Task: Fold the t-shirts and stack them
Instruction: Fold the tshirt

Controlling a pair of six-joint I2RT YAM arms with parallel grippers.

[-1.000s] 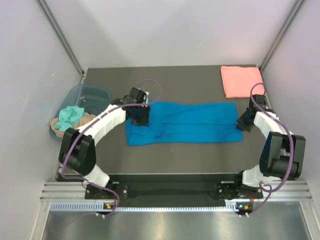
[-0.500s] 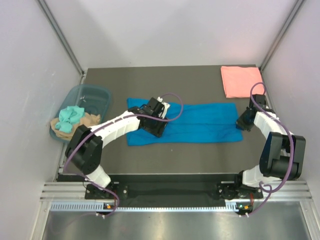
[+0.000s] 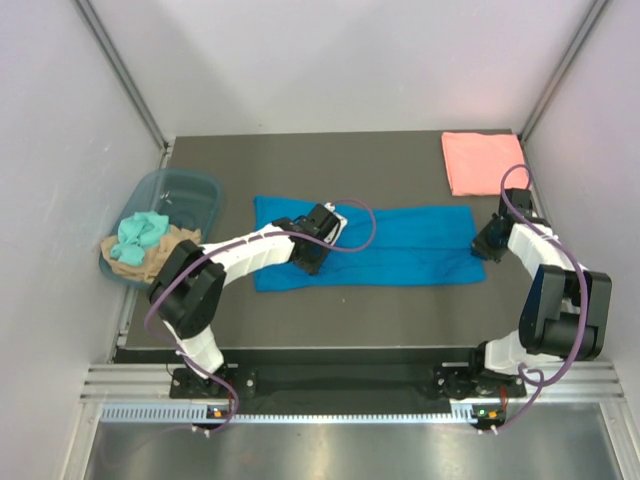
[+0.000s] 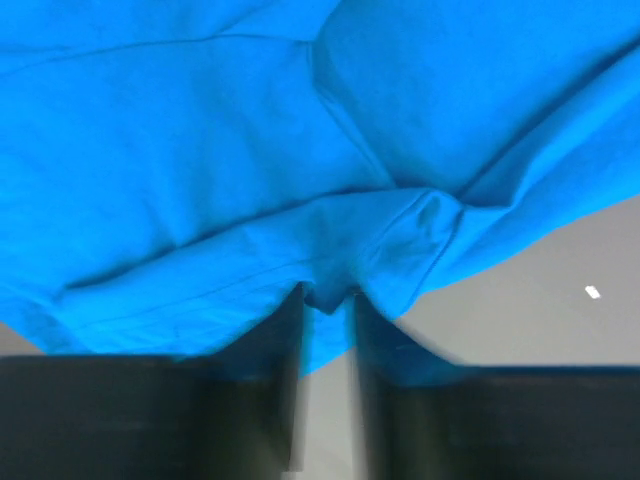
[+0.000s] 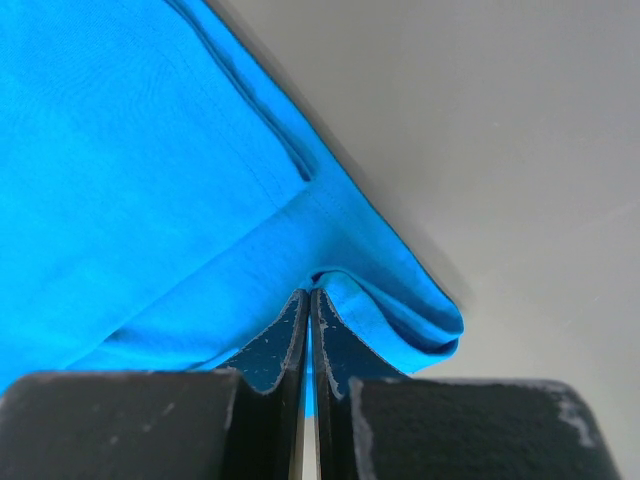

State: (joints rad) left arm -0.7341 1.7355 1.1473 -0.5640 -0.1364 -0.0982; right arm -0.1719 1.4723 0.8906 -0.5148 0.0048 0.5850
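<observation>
The bright blue t-shirt (image 3: 400, 245) lies as a long flat band across the middle of the table. My left gripper (image 3: 312, 252) sits at its near edge, left of centre. In the left wrist view the left gripper (image 4: 327, 300) is shut on a small pucker of the blue t-shirt (image 4: 200, 150). My right gripper (image 3: 485, 243) is at the shirt's right end. The right wrist view shows that gripper (image 5: 308, 295) shut on a thin fold of the blue t-shirt (image 5: 120, 180) near its corner. The salmon pink t-shirt (image 3: 483, 163) lies folded at the back right corner.
A translucent blue-grey tub (image 3: 190, 190) stands at the table's left edge with teal cloth (image 3: 140, 233) and tan cloth (image 3: 175, 242) spilling from it. Grey walls and slanted frame posts close in the table on three sides.
My left arm has swung right from the blue shirt's left end to its near edge, and its jaws have closed onto the cloth. The right arm has not moved.
</observation>
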